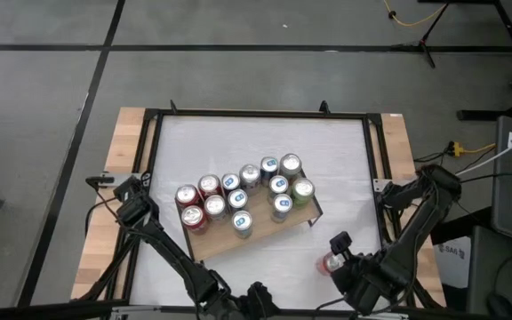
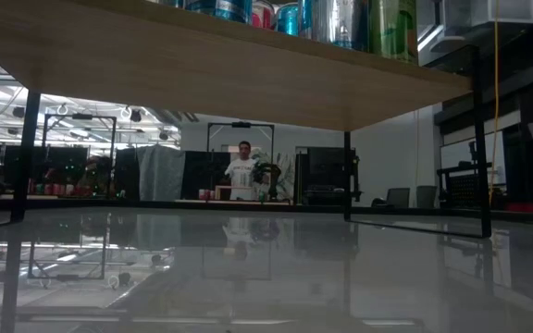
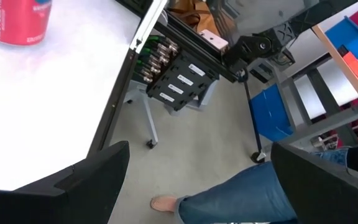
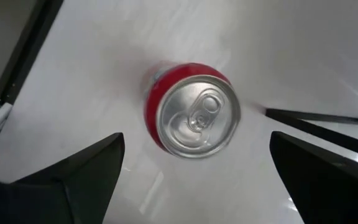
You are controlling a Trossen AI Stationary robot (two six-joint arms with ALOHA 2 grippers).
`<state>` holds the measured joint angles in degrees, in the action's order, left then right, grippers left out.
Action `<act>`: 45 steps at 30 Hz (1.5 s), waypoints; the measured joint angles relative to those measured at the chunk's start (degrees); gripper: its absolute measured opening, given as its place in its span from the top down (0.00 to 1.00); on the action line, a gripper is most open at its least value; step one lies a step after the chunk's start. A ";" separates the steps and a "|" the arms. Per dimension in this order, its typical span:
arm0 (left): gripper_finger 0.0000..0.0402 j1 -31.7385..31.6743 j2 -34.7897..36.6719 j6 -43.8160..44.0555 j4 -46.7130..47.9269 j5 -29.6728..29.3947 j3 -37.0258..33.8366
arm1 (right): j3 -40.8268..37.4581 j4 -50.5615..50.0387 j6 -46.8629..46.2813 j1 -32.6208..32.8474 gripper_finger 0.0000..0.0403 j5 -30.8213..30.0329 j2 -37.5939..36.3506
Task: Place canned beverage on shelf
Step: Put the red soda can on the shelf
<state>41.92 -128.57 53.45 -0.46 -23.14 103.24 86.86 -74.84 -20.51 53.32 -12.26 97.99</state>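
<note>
A: Item one, the shelf (image 1: 265,233). Where do you find it?

B: You find it on the white table (image 1: 265,133), set at a slant, a wooden board on thin black legs. About a dozen cans (image 1: 238,191) stand upright on it in loose rows, so most of the stock looks already placed. You have bare board at the shelf's near edge.

A: Item two, the loose can?

B: The red can (image 4: 192,115) stands upright on the table, off the shelf's right end and well apart from it. It is the only can you have off the shelf, so you would judge it next to go up.

A: Item three, the right gripper?

B: The right gripper (image 4: 194,168) hangs directly above the red can, fingers spread wide on either side of it, holding nothing. That stance suits a straight descent.

A: Item four, the left gripper?

B: The left gripper (image 3: 197,180) waits at the table's near edge, off the shelf's near left corner, fingers wide, empty, out of your way.
</note>
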 joint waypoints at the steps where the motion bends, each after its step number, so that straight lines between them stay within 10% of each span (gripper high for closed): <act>1: 0.04 -0.18 0.00 0.00 0.01 0.00 0.00 | -1.16 1.23 0.26 0.00 0.03 0.44 -0.67; 45: 0.04 -1.91 0.00 0.44 -0.14 0.03 0.00 | -8.87 9.38 4.30 -0.94 0.03 5.44 -6.03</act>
<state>40.01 -128.57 53.89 -0.60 -23.11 103.24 77.99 -65.46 -16.21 52.38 -6.82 91.96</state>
